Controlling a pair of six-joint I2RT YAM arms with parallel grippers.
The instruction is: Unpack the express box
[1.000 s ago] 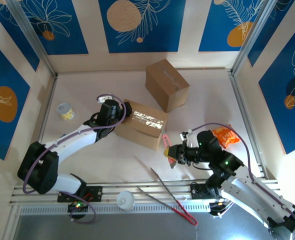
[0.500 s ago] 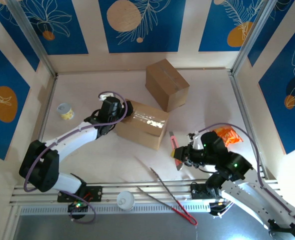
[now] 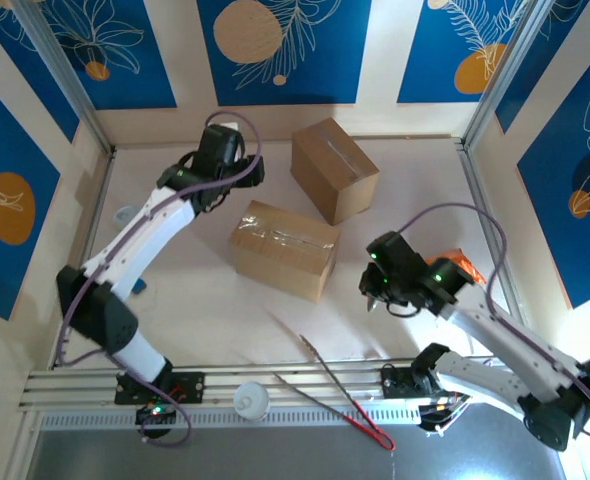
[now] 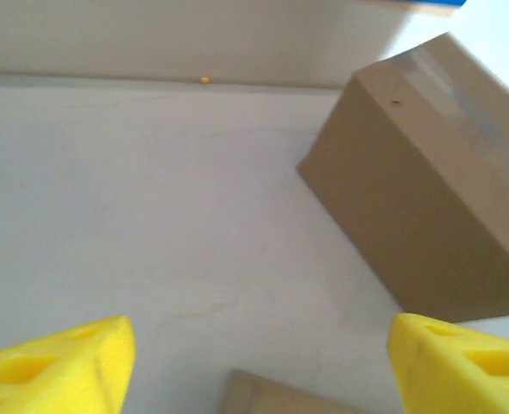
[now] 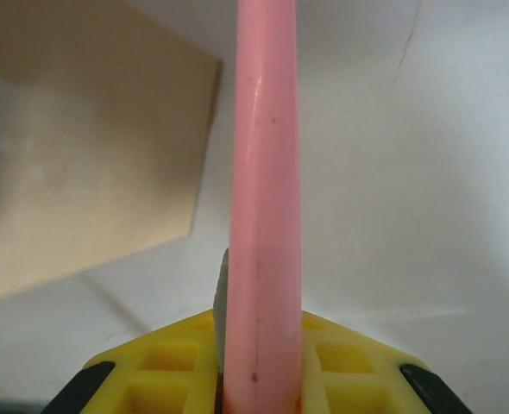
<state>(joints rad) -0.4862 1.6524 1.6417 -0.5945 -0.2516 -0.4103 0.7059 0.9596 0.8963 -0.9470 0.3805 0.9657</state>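
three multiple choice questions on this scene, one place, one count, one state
1. Where do the tongs lie?
A) at the near edge of the table
B) on a box
C) by the back wall
2. How many cardboard boxes stand on it?
A) one
B) two
C) three
3. The right gripper is:
A) open, empty
B) shut on the pink cutter
C) shut on the tongs
1 A, they lie before the taped box; 2 B, one taped, one behind it; 3 B, its jaws clamp the pink handle.
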